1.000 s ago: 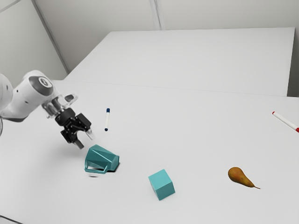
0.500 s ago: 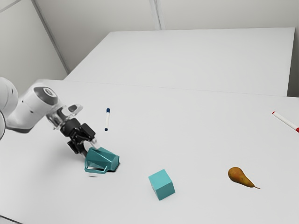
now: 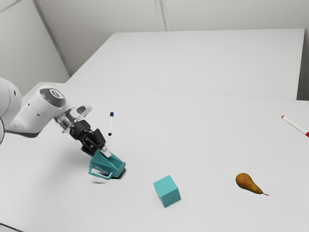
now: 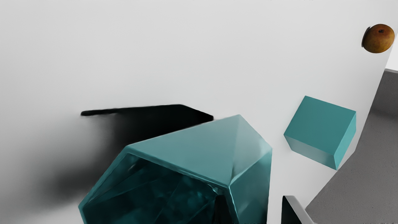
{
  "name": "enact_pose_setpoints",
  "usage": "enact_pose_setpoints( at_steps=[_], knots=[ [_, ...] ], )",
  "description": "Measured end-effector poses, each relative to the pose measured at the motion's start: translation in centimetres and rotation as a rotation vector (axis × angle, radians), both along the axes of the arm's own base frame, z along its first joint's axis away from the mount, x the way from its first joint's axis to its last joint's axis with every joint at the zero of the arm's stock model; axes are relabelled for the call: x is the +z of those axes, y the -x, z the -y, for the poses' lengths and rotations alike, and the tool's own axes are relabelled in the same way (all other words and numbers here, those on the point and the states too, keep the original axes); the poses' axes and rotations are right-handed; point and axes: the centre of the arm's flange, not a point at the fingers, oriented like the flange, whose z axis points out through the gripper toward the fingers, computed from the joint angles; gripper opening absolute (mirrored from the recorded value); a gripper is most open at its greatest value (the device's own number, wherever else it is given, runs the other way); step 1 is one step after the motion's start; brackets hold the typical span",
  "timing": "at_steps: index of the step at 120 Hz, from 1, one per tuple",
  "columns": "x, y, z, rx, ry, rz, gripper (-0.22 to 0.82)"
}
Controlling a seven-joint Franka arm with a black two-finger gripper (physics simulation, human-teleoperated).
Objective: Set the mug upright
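Now your pincer (image 4: 254, 199), wide, straddles a wall of the mug (image 4: 192, 152); mug slightly shifted, still tipped, inside the edge of the surface (image 4: 155, 62); righting pending.

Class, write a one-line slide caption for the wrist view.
Open claw astride the wall of a tipped teal mug, with a teal cube and a pear beyond.

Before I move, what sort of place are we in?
Probably a simulated test bench rather than a lived-in room: a broad white table, bare pale walls, and scattered objects, including a tipped teal mug, a teal cube and a pear.
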Motion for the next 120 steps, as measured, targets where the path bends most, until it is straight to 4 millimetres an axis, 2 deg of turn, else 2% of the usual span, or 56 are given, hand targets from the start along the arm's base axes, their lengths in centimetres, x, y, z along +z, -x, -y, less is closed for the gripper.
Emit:
enact_pose_setpoints(
  at_steps=[23, 56, 75, 81, 90, 104, 120],
  knots=[
    [0.7, -0.4, 1.0, -0.008, 0.001, 0.006, -0.09],
    [1.2, -1.1, 2.1, -0.015, -0.004, 0.011, -0.16],
    [3.7, -1.6, 3.3, -0.044, -0.028, 0.053, -0.17],
    [5.4, -1.9, 4.3, -0.093, -0.072, 0.091, -0.17],
    [6.9, -2.3, 6.9, -0.199, -0.168, 0.138, -0.17],
    [8.4, -3.0, 11.0, -0.387, -0.360, 0.236, -0.17],
    [9.5, -3.9, 14.7, -0.568, -0.564, 0.370, -0.18]
  ],
)
